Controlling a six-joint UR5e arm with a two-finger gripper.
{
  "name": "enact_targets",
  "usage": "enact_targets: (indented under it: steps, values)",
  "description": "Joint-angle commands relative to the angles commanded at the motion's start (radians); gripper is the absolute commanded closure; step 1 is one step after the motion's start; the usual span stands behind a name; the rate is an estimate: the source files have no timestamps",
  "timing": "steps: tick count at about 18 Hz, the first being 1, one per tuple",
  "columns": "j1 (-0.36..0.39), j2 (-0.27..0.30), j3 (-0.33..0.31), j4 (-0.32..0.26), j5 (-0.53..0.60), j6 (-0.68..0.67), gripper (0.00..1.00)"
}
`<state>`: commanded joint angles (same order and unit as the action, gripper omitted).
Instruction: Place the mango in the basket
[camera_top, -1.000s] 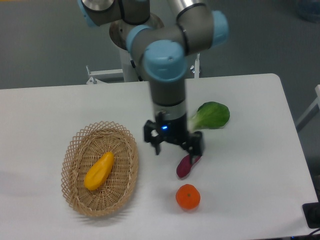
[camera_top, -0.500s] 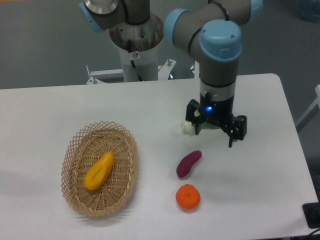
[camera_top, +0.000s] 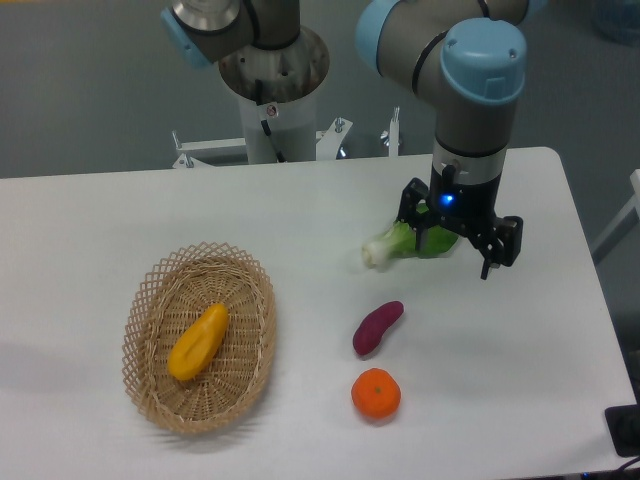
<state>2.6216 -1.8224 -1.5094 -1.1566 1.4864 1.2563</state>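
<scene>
The yellow-orange mango (camera_top: 198, 341) lies inside the oval wicker basket (camera_top: 157, 290) at the left of the table. My gripper (camera_top: 455, 245) hovers far to the right, above a green leafy vegetable (camera_top: 405, 243), with its fingers spread open and nothing between them. A wide stretch of table separates the gripper from the basket.
A purple sweet potato (camera_top: 377, 327) lies mid-table, with a round orange tangerine (camera_top: 376, 393) just in front of it. The arm's base column (camera_top: 272, 80) stands behind the table's back edge. The table's right edge runs close to the gripper.
The arm has swung from mid-table to the right and back, passing over the sweet potato to the leafy vegetable. The mango has stayed in the basket.
</scene>
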Motion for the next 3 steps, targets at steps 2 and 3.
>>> enact_targets:
  steps: [2,3]
  values:
    - [0.000,0.000,0.000,0.000,0.000,0.000,0.00]
    - [0.002,0.002,0.000,0.000,-0.002,0.000,0.00]
